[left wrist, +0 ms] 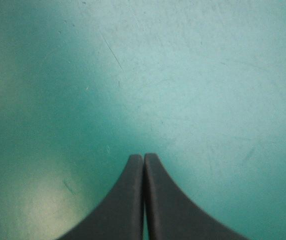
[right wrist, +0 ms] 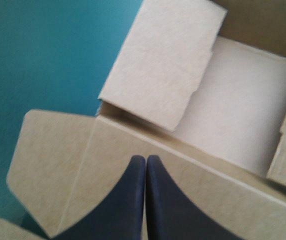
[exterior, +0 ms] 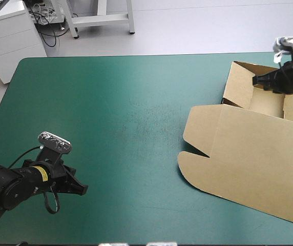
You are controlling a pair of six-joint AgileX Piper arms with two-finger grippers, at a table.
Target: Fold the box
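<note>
My right claw (exterior: 257,80) hangs pinched shut and empty over the raised tray end of the box (exterior: 254,154), at the table's (exterior: 110,102) three o'clock side. I judge it is moving away from the box. My left claw (exterior: 81,189), also shut on nothing, sits clear at seven o'clock. The box's long axis runs one o'clock to seven, its flat lid pointing toward me.

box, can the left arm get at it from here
Possibly: nothing blocks it. The left tool, shut, hangs over the near-left corner, the box lies at the right side, with only bare teal-green cover between; the stretch may be long.
</note>
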